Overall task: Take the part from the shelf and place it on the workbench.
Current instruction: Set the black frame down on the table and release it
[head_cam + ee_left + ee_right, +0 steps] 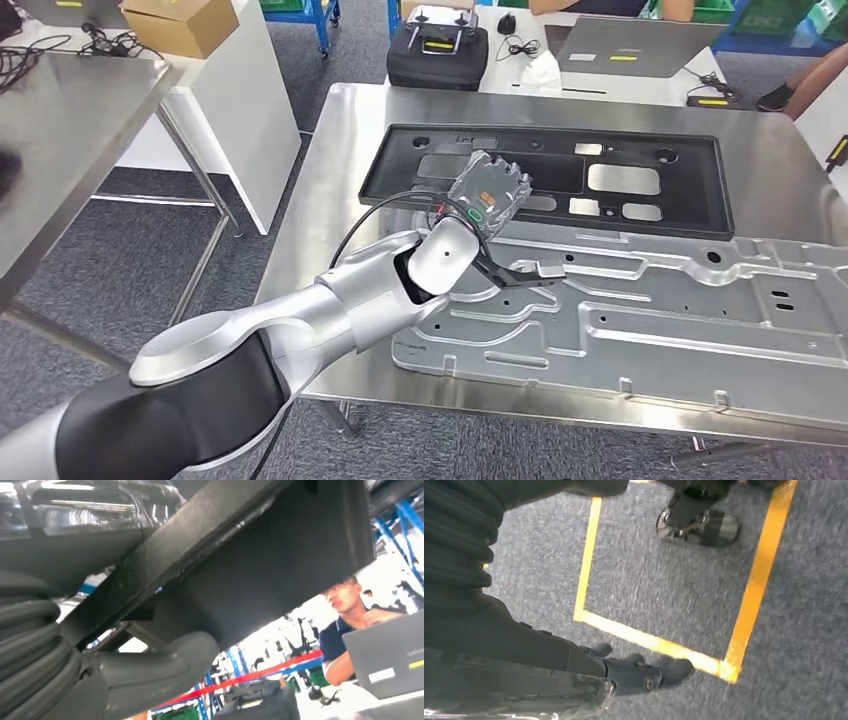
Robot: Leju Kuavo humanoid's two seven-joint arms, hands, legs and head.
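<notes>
counter [330, 180]: shiny smooth metal, like a mirror
black frame [400, 178]: dull black plastic, a bit grainy
grey panel [660, 320]: smooth pressed metal, soft shine
left robot hand [487, 192]: clear glossy plastic cover
arm [300, 320]: smooth silver shell, black matt part
floor [664, 590]: rough grey carpet, yellow tape lines
box [180, 22]: brown cardboard

Black part [560, 180], silver workbench [330, 230]

Steel workbench [330, 180]: black plastic frame part [540, 180] is held up above it by left hand, w/ cut-outs. Silver stamped metal panel [680, 310] lies flat along near edge toward right corner, just beside the black part.
</notes>
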